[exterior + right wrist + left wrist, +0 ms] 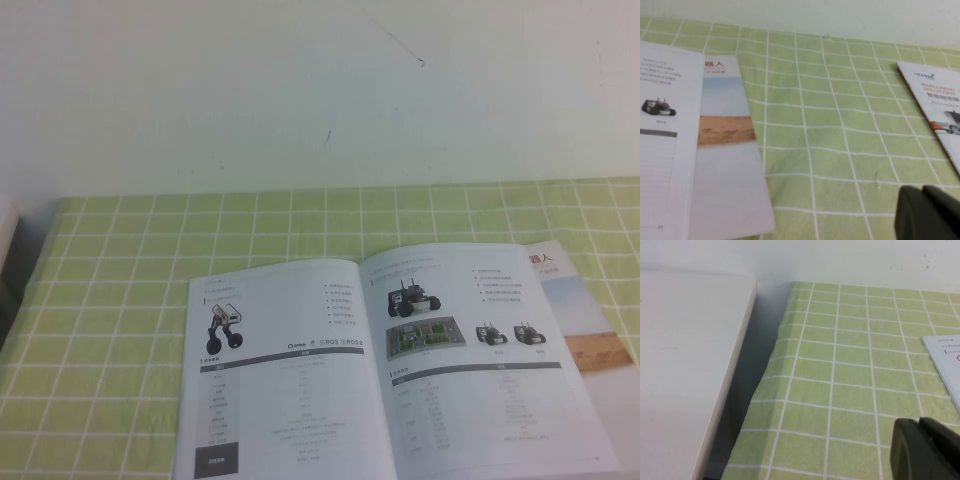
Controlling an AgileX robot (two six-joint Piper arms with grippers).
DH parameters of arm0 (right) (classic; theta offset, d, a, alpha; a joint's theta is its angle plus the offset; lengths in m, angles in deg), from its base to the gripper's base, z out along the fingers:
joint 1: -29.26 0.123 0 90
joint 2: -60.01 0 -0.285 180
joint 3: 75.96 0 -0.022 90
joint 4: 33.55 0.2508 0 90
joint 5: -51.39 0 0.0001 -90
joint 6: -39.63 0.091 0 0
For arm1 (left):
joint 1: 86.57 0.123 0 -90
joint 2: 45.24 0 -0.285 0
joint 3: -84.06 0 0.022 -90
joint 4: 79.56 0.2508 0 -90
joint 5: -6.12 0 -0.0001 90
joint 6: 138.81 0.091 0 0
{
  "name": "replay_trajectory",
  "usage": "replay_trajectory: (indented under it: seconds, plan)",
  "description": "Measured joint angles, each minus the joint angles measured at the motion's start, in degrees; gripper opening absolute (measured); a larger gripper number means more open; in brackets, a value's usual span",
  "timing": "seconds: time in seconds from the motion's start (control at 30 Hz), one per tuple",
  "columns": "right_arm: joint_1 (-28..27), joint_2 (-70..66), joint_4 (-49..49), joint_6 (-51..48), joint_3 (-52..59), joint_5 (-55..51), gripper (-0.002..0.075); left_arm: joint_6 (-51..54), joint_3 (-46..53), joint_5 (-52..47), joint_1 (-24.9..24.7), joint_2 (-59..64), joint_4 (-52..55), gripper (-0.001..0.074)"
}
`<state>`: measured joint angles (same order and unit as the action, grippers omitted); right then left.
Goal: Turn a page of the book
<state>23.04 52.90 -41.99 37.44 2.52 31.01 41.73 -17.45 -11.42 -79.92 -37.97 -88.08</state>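
The book [380, 370] lies open and flat on the green checked tablecloth [120, 300], near the front edge. Its left sheet shows one white-and-black two-wheeled robot [225, 325]. The page [470, 370] is the right sheet, with several small black wheeled robots, a green board picture and a table; it lies flat. It also shows in the right wrist view [665, 125]. Neither gripper shows in the high view. My left gripper [920, 426] is shut and empty, over the cloth left of the book's corner [945, 357]. My right gripper [922, 192] is shut and empty, over the cloth right of the book.
A sheet with a desert picture [590, 330] sticks out from under the book's right side and shows in the right wrist view [725, 150]. Another brochure [940, 110] lies further right. A white board [685, 365] stands beside the cloth's left edge.
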Motion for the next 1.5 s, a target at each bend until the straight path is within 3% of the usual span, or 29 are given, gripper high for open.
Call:
replay_trajectory:
  seconds: [1.33, 1.5]
  plan:
    - [0.0, 0.0, 0.1, 0.3, 0.0, 0.0, -0.0003, 0.0, 0.0, 0.1, 0.0, 0.0, 0.7, -0.0004]
    - [0.0, 0.0, 4.3, 1.2, 0.0, 0.3, -0.0003, -0.5, 0.0, 1.0, 0.0, 0.0, -6.5, -0.0004]
